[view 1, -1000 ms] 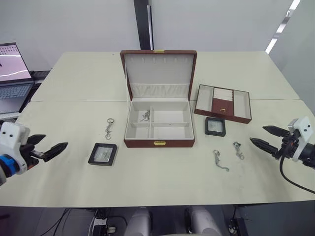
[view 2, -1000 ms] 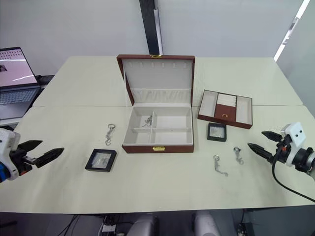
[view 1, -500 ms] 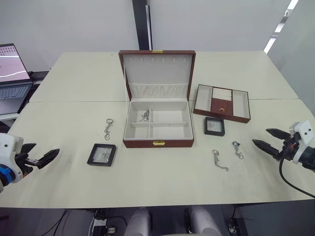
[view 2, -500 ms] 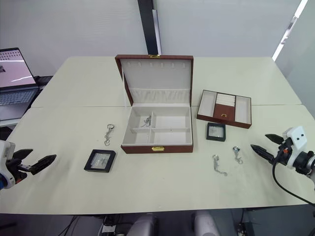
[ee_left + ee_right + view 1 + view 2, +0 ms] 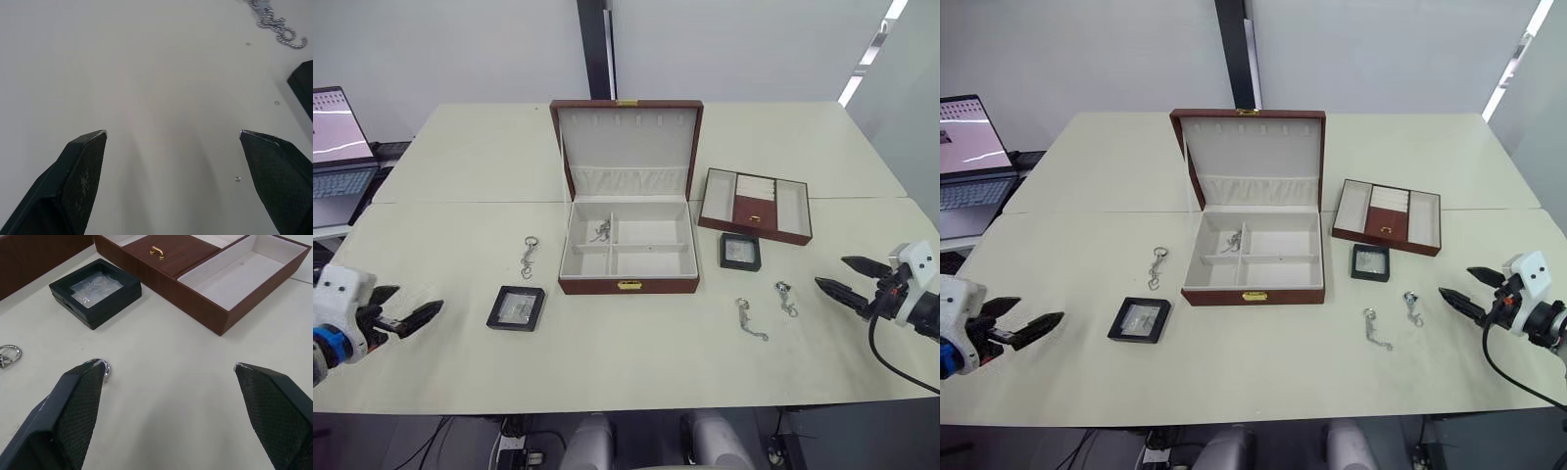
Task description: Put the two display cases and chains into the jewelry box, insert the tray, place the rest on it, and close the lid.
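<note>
The jewelry box stands open mid-table with its lid upright, and one chain lies in a back compartment. The tray rests to the box's right. One display case lies front left of the box, the other at its right. A chain lies left of the box, and two chains lie front right. My left gripper hangs open and empty at the table's left edge. My right gripper is open and empty, right of the chains.
An open laptop sits off the table's far left. The right wrist view looks over the right display case and the tray. A chain and the left case's corner edge the left wrist view.
Both grippers drew back outward from a second ago. The left one has since edged a little back toward the left display case. The things on the table lie unchanged.
</note>
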Available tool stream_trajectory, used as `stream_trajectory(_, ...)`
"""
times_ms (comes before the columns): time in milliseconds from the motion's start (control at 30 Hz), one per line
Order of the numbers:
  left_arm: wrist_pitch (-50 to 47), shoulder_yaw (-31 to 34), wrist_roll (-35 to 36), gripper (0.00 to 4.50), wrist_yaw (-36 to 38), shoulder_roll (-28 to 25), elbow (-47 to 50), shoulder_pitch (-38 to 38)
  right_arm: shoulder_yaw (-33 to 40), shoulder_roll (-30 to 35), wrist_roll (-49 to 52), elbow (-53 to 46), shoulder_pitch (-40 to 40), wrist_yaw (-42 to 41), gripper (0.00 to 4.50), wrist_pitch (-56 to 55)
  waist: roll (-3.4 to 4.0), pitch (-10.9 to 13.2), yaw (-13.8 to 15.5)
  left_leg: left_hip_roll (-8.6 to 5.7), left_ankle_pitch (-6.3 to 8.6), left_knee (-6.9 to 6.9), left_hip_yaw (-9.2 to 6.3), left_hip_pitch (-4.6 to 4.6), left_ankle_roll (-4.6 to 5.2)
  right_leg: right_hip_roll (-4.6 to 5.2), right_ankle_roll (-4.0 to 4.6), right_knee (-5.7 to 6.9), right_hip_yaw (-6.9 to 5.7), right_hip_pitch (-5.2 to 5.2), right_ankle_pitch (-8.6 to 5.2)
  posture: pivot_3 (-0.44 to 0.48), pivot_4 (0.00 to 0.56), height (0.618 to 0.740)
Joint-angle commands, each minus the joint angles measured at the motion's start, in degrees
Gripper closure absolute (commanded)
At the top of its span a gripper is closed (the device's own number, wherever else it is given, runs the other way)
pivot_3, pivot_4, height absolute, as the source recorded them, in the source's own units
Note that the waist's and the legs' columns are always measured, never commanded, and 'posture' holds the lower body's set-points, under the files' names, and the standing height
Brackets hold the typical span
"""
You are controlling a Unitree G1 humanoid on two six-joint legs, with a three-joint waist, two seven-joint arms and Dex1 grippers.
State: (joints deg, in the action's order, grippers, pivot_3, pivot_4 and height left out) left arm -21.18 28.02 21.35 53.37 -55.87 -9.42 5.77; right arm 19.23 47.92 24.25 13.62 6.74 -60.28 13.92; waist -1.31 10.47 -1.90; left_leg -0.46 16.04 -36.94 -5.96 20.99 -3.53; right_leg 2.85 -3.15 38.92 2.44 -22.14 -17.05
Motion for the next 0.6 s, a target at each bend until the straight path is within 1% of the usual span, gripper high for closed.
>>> stream_trajectory(33,2.18,-2.31,-1.08,0.01,4.60,-3.63,1.77,-1.74,0.53,1.05,2.75,-5.24,1.51,-2.03,0.00,1.49,0.01,0.01,-0.06,0.00,0.00,0.00,0.00,0.00,0.00,0.00,0.00,0.01,0.00,0.00,0.00,0.000,0.150,0.740)
stream_trajectory(67,2.40,-3.07,-1.04,0.01,6.03,-4.30,2.09,-2.06,0.10,0.86,3.07,-6.65,1.50,-2.44,0.00,1.95,0.01,0.01,-0.10,0.00,0.00,0.00,0.01,-0.01,0.00,-0.01,0.00,0.01,0.00,-0.01,0.00,0.000,0.150,0.740)
stream_trajectory(167,3.03,-6.64,-0.43,0.01,13.50,-8.38,5.14,-3.84,-2.53,0.55,5.48,-16.42,0.83,-4.29,0.00,4.47,0.03,0.02,-0.17,0.01,0.00,0.02,0.01,0.00,0.00,-0.05,0.01,0.01,0.00,-0.03,0.00,0.000,0.150,0.740)
stream_trajectory(267,3.93,-9.39,-0.57,0.01,18.66,-11.39,6.92,-5.94,-3.22,0.73,9.10,-23.89,1.07,-4.68,0.00,8.09,0.07,0.04,-0.09,0.03,0.00,0.01,-0.01,0.01,0.00,-0.10,0.00,0.02,0.00,-0.03,0.00,0.000,0.150,0.740)
stream_trajectory(400,7.62,-15.04,-3.50,0.01,24.37,-14.80,6.15,-9.81,-4.86,1.01,12.51,-32.86,1.92,-3.99,0.00,12.05,0.09,0.06,-0.03,0.02,0.00,0.00,-0.02,0.03,0.00,-0.11,0.00,0.01,-0.02,-0.03,0.00,0.000,0.150,0.740)
stream_trajectory(467,10.29,-18.47,-5.70,0.01,26.35,-15.38,5.10,-11.95,-6.26,1.17,12.94,-36.04,2.28,-3.93,0.00,12.93,0.11,0.06,-0.04,0.02,0.00,0.01,-0.01,0.03,0.01,-0.11,0.00,0.00,-0.02,-0.03,0.00,0.000,0.150,0.740)
stream_trajectory(600,13.73,-23.63,-8.62,0.01,28.49,-14.49,3.32,-16.09,-8.92,1.35,11.92,-40.27,1.75,-3.87,0.00,12.78,0.10,0.07,-0.03,0.04,0.00,0.00,-0.02,0.05,0.01,-0.17,0.00,0.00,-0.03,-0.04,0.00,0.000,0.150,0.740)
